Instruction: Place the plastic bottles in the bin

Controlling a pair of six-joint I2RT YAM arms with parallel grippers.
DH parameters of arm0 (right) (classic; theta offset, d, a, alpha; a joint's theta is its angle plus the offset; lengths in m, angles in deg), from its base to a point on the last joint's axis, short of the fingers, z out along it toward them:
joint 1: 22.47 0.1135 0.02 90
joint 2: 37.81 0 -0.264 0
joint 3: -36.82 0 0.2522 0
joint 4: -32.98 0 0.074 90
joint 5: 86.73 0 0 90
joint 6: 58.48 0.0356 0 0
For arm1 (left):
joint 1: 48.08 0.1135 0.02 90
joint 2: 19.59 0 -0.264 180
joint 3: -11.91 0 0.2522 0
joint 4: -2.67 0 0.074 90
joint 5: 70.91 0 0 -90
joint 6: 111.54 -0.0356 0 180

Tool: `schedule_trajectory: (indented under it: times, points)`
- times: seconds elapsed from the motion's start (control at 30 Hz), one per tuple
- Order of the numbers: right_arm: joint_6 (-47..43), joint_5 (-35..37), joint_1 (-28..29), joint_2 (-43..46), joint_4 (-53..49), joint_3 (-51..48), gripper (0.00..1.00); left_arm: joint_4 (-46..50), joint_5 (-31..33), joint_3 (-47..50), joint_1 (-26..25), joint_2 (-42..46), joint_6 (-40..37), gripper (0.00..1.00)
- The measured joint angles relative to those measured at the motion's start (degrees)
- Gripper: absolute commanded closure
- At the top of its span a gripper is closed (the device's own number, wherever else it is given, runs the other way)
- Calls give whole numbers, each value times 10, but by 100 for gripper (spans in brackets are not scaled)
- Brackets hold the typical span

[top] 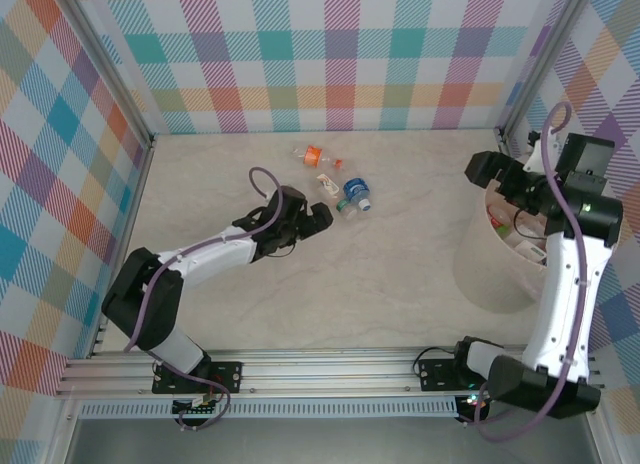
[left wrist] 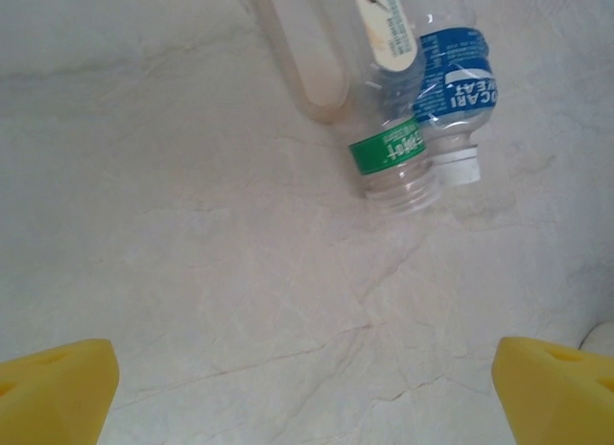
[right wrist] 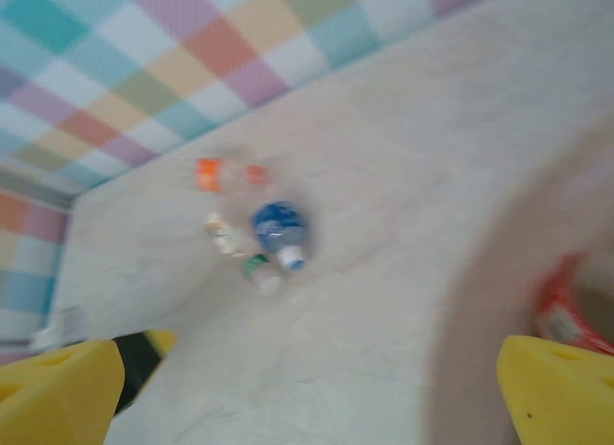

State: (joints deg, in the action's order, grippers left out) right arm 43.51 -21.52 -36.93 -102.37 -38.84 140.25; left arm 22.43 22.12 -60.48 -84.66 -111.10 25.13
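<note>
Three plastic bottles lie together mid-table: one with an orange label [top: 318, 157], one with a blue label [top: 356, 192] and one with a green neck band [top: 335, 196]. My left gripper [top: 305, 222] is open just left of them, nothing between its fingers. In the left wrist view the green-banded bottle [left wrist: 389, 150] and the blue one [left wrist: 457, 88] lie ahead of the open gripper [left wrist: 305, 402]. The pale pink bin [top: 490, 279] stands at the right, with bottles [top: 500, 222] inside. My right gripper [top: 482, 174] hangs open over its far rim. The blurred right wrist view shows the gripper [right wrist: 307, 402] empty.
Checked walls close the table at the back and both sides. A metal rail [top: 330, 379] runs along the near edge. In the right wrist view the bin's wall [right wrist: 537, 234] fills the right side, a red label [right wrist: 566, 311] inside it, and the left gripper [right wrist: 142, 357] shows low left.
</note>
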Motion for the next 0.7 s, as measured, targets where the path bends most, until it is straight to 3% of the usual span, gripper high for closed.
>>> schedule_trajectory:
  times: [0.23, 0.47, 0.7]
  points:
    - [54, -40, 141, 54, 161, -74, 0, 60, 19, -126, 0, -88, 2, 0]
    - [82, -17, 264, 19, 262, -139, 0, 153, 68, -285, 0, -223, 7, 0]
    - [77, 34, 311, -7, 275, -139, 0, 208, 102, -433, 0, -342, -1, 0]
